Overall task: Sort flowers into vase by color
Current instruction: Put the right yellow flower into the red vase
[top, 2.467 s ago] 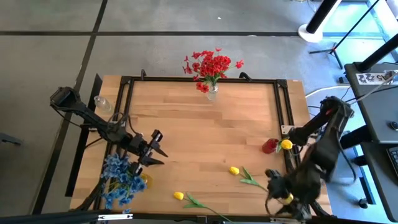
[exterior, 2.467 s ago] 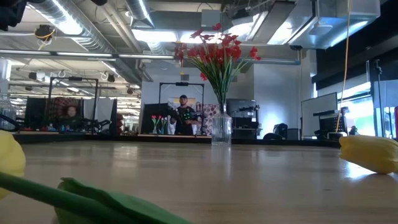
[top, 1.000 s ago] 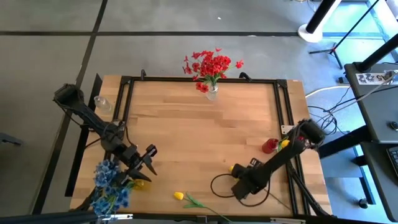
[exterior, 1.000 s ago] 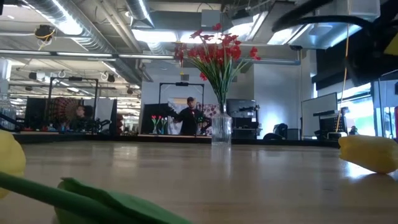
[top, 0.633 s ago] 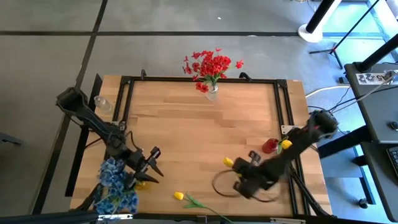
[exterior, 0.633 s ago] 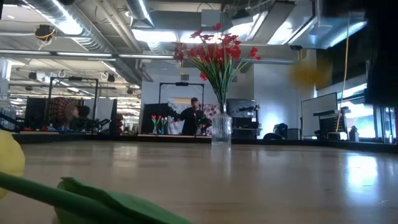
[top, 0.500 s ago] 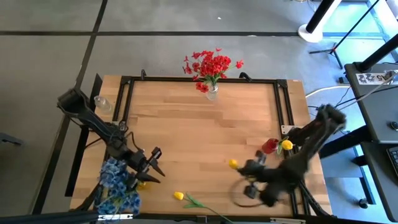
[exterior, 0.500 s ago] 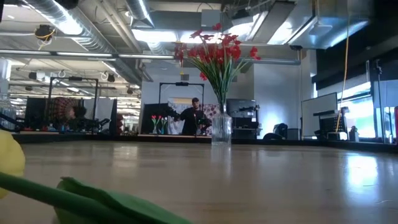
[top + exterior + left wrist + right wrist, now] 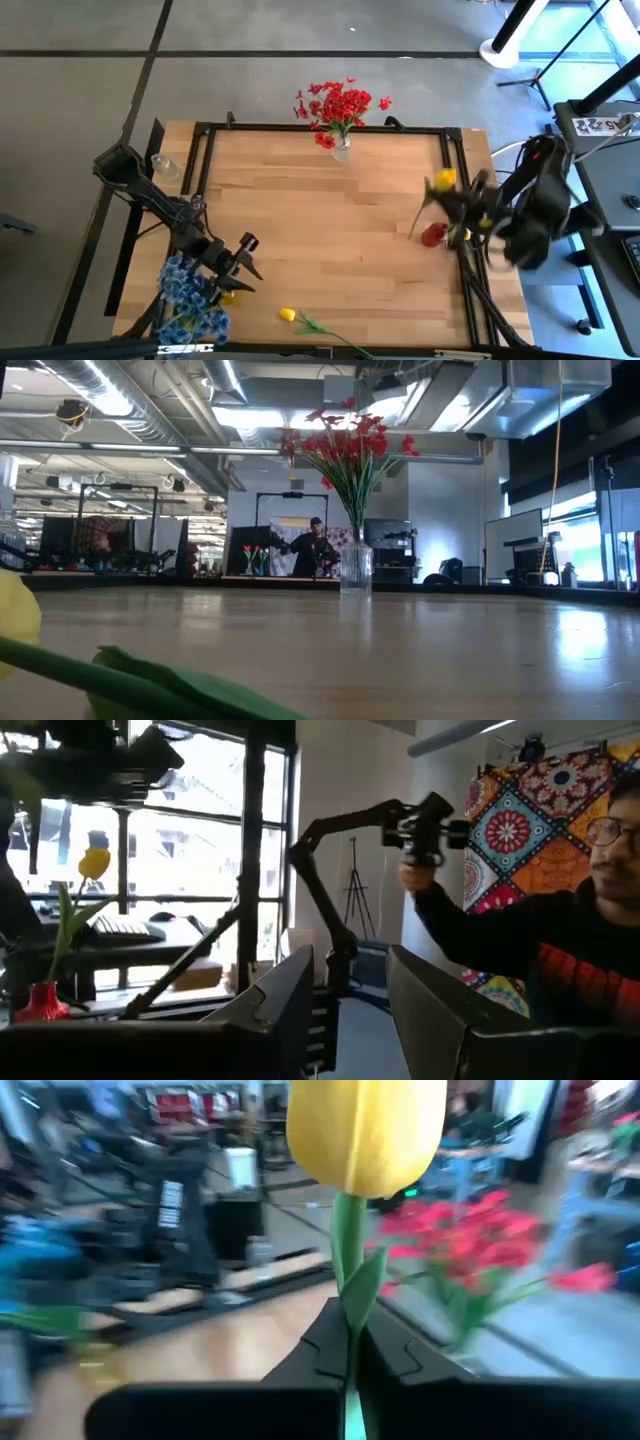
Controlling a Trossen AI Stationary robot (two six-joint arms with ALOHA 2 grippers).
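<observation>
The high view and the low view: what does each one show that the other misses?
Only the high view shows both arms: the right gripper lifting a yellow tulip near the red vase, the left gripper by the blue flowers. Only the low view shows the room behind, with a person. Both show the red flowers in their glass vase.

Even, bright light on the table from overhead. Ceiling lamps glare at top of the low view. Right arm smeared by motion. Right wrist background blurred; left wrist windows blown out.
</observation>
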